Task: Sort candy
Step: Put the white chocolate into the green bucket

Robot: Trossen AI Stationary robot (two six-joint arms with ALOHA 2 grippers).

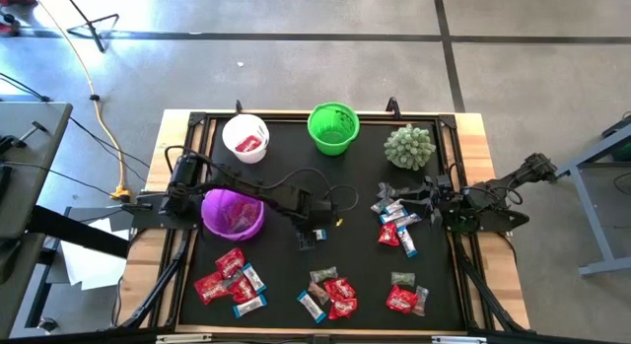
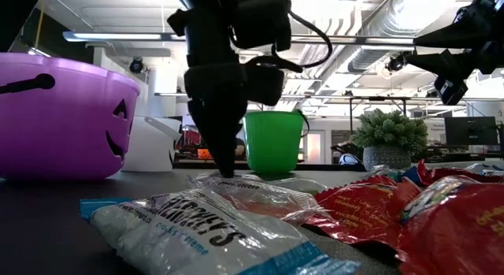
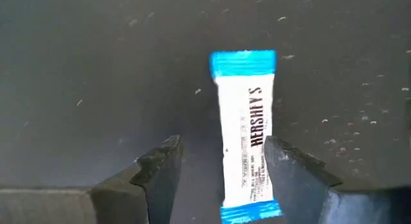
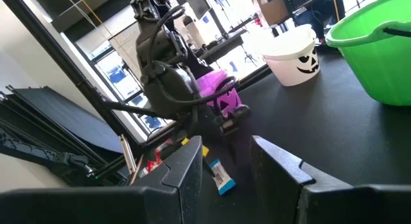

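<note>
Three buckets (image 1: 245, 137) stand toward the mat's (image 1: 286, 172) far-left corner and far edge; two hold candy. Plant (image 1: 410, 146) near far-right corner. Candy clusters (image 1: 328, 295) lie along near edge and by right edge. Left gripper (image 1: 314, 236) at mat centre, fingers either side of one bar (image 3: 247, 137).

Black cabled arms (image 1: 266, 196), blunt-fingered pincers (image 3: 221, 169)
</note>
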